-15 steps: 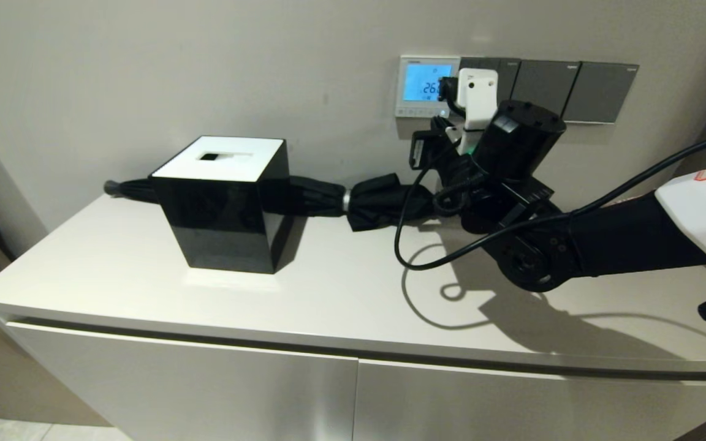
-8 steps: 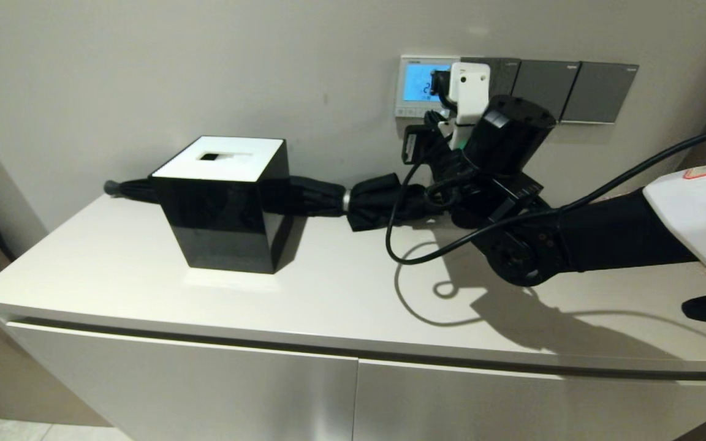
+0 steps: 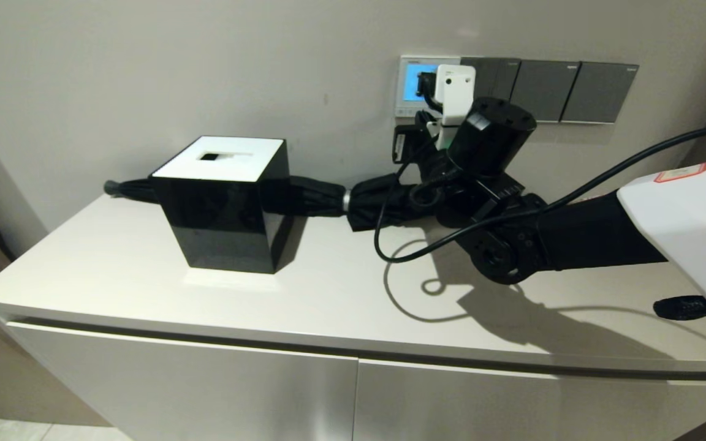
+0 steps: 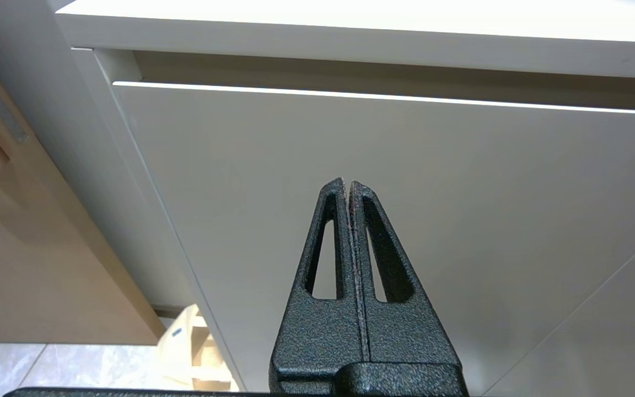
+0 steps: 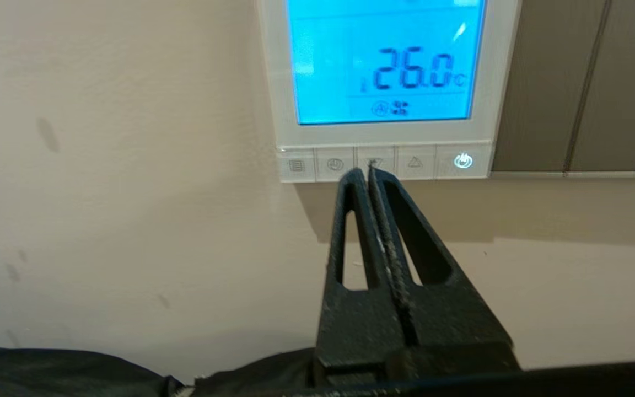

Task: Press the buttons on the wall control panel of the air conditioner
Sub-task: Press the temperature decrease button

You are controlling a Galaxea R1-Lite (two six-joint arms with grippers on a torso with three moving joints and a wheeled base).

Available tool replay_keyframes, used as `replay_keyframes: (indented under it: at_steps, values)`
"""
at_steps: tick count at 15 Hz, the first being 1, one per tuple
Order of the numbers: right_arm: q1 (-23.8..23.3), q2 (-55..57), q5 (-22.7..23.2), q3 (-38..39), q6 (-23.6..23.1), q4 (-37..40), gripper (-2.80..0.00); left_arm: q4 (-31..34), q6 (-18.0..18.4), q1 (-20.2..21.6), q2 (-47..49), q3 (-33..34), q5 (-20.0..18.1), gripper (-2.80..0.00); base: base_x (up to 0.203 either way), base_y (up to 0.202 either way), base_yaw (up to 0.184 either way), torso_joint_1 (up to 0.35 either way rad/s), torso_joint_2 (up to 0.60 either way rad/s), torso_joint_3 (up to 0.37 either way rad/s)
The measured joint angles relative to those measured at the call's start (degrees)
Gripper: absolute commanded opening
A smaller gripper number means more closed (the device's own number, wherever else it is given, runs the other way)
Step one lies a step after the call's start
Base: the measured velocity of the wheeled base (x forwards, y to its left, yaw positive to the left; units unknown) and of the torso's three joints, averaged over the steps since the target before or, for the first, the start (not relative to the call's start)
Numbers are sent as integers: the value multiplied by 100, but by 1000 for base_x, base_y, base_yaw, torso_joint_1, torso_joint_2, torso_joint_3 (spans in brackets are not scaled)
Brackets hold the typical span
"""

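The air conditioner's wall control panel [image 3: 407, 86] is a white-framed thermostat on the wall; its blue lit screen [image 5: 383, 60] reads 26.0. The buttons [image 5: 306, 164] form a pale row along its lower edge, and the one at the right end glows [image 5: 463, 161]. My right gripper [image 5: 366, 172] is shut and empty. Its tips are at the lower edge of the middle button with the down triangle; I cannot tell if they touch it. In the head view the right wrist [image 3: 454, 92] covers much of the panel. My left gripper [image 4: 348, 184] is shut and empty, parked low before the cabinet front.
Dark grey switch plates [image 3: 567, 89] sit right of the panel. A folded black umbrella [image 3: 353, 202] lies along the wall on the white cabinet top [image 3: 328, 288], under the right arm. A black box with a white top [image 3: 224, 202] stands to the left. A black cable [image 3: 402, 245] loops from the arm.
My right arm has moved left along the panel, from its right end toward its middle. More of the screen is covered in the head view.
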Motion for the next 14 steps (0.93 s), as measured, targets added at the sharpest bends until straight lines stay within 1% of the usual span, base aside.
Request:
replay_keyframes:
  at_steps: [5, 14]
  values:
    - [83, 238, -291, -319, -143, -21, -280, 0, -4, 2, 0, 0, -2, -280, 0, 0, 0, 0, 0, 0]
    - [76, 380, -371, -485, -159, -4, -280, 2, -1, 2, 0, 0, -2, -280, 0, 0, 0, 0, 0, 0]
